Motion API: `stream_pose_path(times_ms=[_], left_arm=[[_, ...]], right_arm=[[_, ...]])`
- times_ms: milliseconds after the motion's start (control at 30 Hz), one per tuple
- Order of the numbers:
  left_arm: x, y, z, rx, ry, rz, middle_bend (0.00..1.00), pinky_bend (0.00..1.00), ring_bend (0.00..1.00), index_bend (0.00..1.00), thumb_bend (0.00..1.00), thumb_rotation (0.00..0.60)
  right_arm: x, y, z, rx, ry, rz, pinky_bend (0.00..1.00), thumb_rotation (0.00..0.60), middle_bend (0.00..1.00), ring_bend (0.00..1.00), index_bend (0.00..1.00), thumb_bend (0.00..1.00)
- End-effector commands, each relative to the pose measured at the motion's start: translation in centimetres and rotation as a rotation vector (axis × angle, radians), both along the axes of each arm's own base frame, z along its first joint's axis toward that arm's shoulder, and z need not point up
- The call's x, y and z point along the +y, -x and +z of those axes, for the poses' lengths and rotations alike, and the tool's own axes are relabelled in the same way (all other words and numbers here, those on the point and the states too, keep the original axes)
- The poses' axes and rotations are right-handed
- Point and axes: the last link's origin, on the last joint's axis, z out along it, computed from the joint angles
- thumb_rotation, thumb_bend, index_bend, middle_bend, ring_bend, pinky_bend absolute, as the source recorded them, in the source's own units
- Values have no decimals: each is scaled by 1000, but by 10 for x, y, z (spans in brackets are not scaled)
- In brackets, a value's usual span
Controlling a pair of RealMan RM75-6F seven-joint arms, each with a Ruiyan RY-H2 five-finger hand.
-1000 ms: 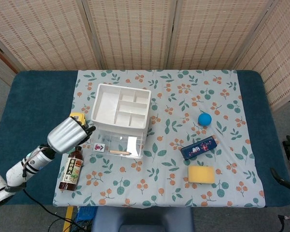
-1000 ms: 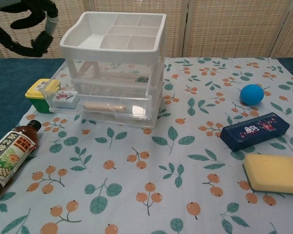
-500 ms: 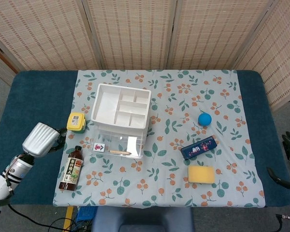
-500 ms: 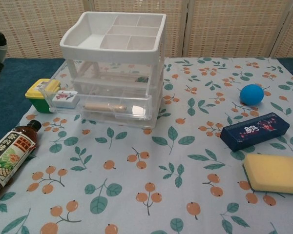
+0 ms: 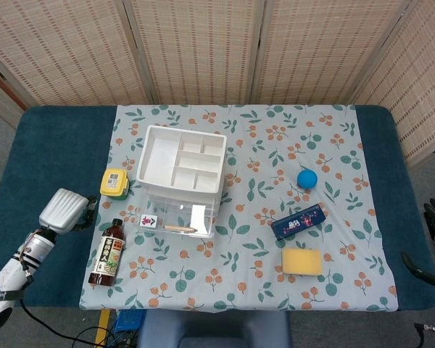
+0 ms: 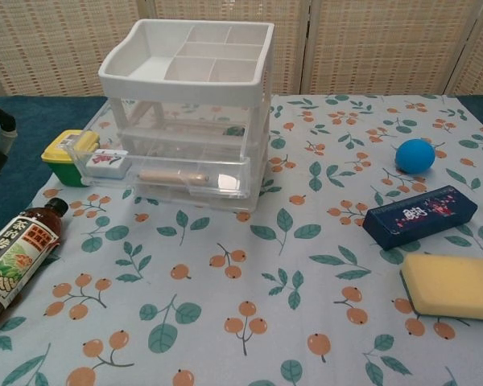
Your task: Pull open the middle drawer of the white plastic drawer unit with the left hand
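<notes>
At lower left of the head view, my left hand (image 5: 64, 210) sits empty, grip unclear; the drawer (image 6: 165, 165) juts open, so little remains.

A brown bottle (image 5: 107, 252) lies just right of the fingers; farther right sit a blue ball (image 5: 307, 178), blue box (image 5: 298, 221) and yellow sponge (image 5: 302, 262).

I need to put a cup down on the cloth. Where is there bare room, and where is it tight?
Free: the front middle of the cloth, between the bottle and the yellow sponge, and the far strip behind the drawer unit. Tight: left of the unit, around the yellow-lidded box, and the right side with the blue ball and the dark blue box.
</notes>
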Motion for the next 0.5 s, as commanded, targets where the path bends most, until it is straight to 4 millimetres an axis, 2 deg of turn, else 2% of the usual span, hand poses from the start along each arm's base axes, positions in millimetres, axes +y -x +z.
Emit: stream_pose_path(times_ms=[33,267,500], left_arm=[[11,-2,-10,-17,15,31,820,1000,940,554,175,600],[25,-3,-26,-42,42,102,819,1000,940,552,175,600],[31,0,-41,-39,50,134,820,1000,940,546,175,600]], right_arm=[[0,0,0,1,1,-1,0,600,5,0,0,284],[3,1,2,4,9,-11,0,600,5,0,0,284],[4,1,3,8,13,-15,0,600,5,0,0,284]])
